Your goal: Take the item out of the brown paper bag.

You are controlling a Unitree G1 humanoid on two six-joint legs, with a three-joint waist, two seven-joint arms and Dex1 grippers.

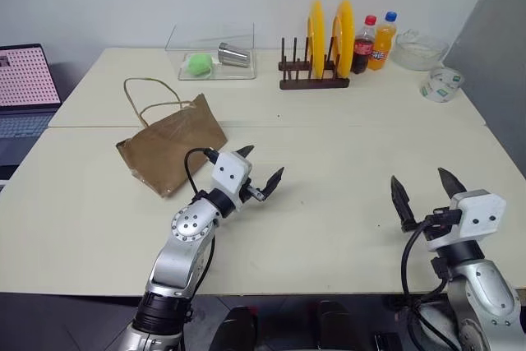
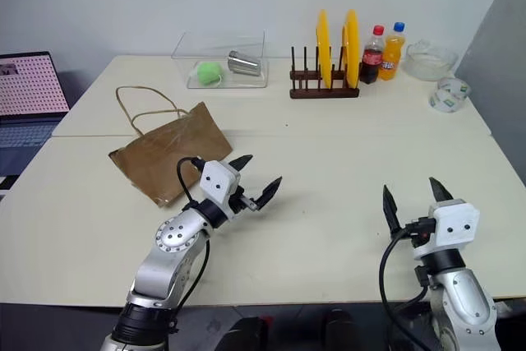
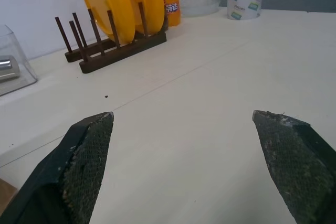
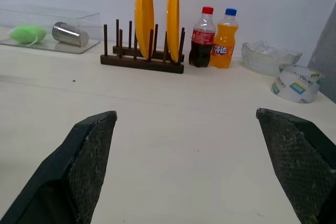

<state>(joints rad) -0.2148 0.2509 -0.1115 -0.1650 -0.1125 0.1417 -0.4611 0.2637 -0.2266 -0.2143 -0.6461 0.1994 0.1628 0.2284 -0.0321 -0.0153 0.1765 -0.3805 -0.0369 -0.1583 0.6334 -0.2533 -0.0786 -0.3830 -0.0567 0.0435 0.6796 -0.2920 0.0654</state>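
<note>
The brown paper bag (image 1: 173,154) lies flat and creased on the left half of the table, its two tan cord handles (image 1: 148,96) stretched toward the far side. The item is hidden; no white bottle shows. My left gripper (image 1: 263,170) is open, hovering just right of the bag's near corner and pointing right, away from it. My right gripper (image 1: 426,187) is open too, over the near right part of the table, far from the bag. Nothing sits between either pair of fingers.
At the back stand a clear box (image 1: 212,55) holding a green ball and a metal cup, a wooden rack with two yellow plates (image 1: 327,43), a cola bottle (image 1: 362,44), an orange soda bottle (image 1: 382,40), a glass bowl (image 1: 419,49) and a tape roll (image 1: 441,84). A laptop (image 1: 25,92) sits far left.
</note>
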